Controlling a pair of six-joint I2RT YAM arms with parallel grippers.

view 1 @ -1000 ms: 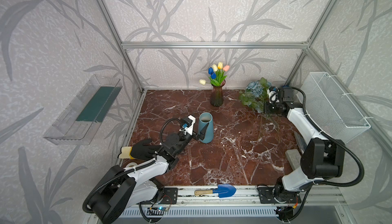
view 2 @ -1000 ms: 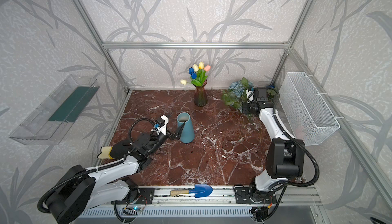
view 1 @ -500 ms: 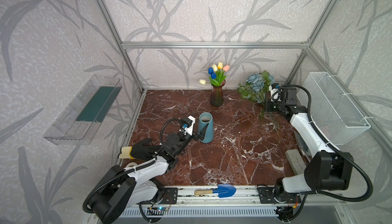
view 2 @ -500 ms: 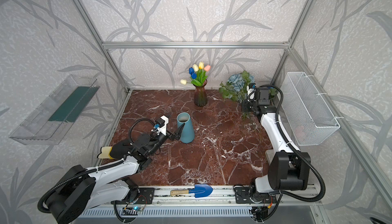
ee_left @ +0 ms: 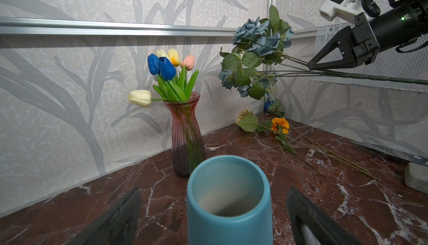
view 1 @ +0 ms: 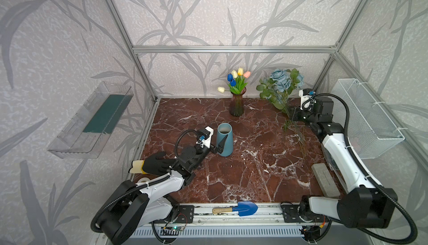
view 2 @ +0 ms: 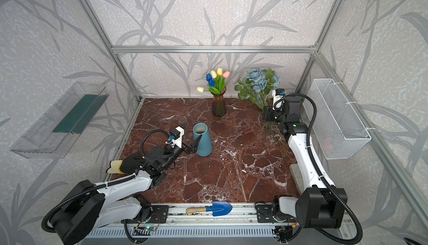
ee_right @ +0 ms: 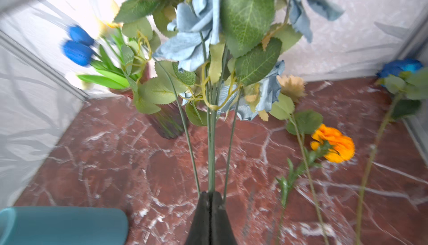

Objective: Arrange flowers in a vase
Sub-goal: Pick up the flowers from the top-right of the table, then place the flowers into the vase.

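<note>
Above the back right corner of the red marble table (view 1: pixel 243 174), the right gripper (ee_left: pixel 310 66) is clamped on the stems of the dusty-blue rose bunch (view 1: pixel 279 75), which would best be tipped upright and lowered stem-first into the empty teal ceramic vase (view 1: pixel 224 139) flanked by the wide-open, empty left gripper (ee_left: pixel 212 199).

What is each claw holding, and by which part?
Right claw: the dusty-blue roses, pinched by their stems below the leaves. Left claw: nothing; it stands open around the teal vase.

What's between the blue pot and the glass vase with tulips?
Nothing. Only bare table lies between the blue pot and the glass vase; both top views show it.
</note>
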